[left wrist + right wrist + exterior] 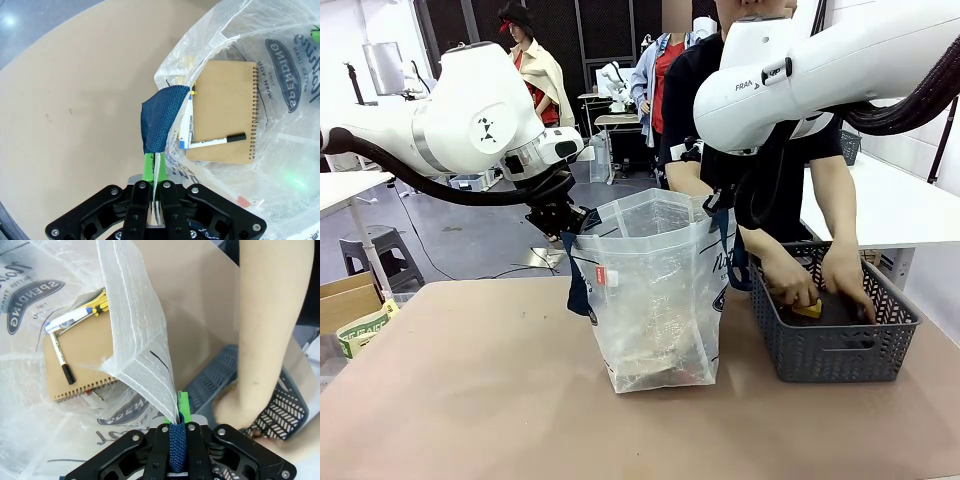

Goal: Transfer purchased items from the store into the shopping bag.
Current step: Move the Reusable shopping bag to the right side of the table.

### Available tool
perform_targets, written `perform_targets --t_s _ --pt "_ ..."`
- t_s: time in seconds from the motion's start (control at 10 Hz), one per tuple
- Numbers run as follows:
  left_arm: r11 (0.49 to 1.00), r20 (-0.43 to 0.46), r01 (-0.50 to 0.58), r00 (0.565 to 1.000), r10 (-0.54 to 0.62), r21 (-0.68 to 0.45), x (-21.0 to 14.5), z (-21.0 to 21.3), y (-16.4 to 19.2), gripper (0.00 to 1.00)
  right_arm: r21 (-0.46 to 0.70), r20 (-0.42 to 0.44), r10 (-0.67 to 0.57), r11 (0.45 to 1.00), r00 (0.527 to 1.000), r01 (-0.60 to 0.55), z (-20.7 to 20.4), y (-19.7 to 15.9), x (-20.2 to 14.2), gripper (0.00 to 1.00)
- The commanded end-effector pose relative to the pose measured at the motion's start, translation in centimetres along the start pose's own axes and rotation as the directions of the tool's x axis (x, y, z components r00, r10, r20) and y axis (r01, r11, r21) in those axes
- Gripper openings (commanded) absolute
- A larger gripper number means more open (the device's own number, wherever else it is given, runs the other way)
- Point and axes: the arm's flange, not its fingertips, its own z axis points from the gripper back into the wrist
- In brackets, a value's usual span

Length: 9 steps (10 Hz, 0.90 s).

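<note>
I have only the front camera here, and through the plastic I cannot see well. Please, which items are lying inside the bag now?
Observer: A brown spiral notebook lies flat on the bottom of the shopping bag, with a marker pen across it.
Operator: Where exactly does the left gripper hold?
Observer: The left gripper is shut on the bag's plastic rim.
Operator: And the right one?
Observer: The right gripper is shut on a navy strap, right beside the plastic rim.
</note>
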Motion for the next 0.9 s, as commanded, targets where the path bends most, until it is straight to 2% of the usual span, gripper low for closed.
perform_targets --t_s 0.0,0.8 --pt "1.0 0.001 -0.004 1.0 0.004 0.002 -0.13 0.05 0.24 0.0 -0.001 0.0 -0.004 1.0 1.0 0.004 0.02 -0.17 -0.07 0.0" --pt "1.0 0.001 -0.004 1.0 0.004 0.002 -0.13 0.05 0.24 0.0 -0.001 0.0 -0.004 1.0 1.0 0.004 0.02 -0.17 -0.07 0.0"
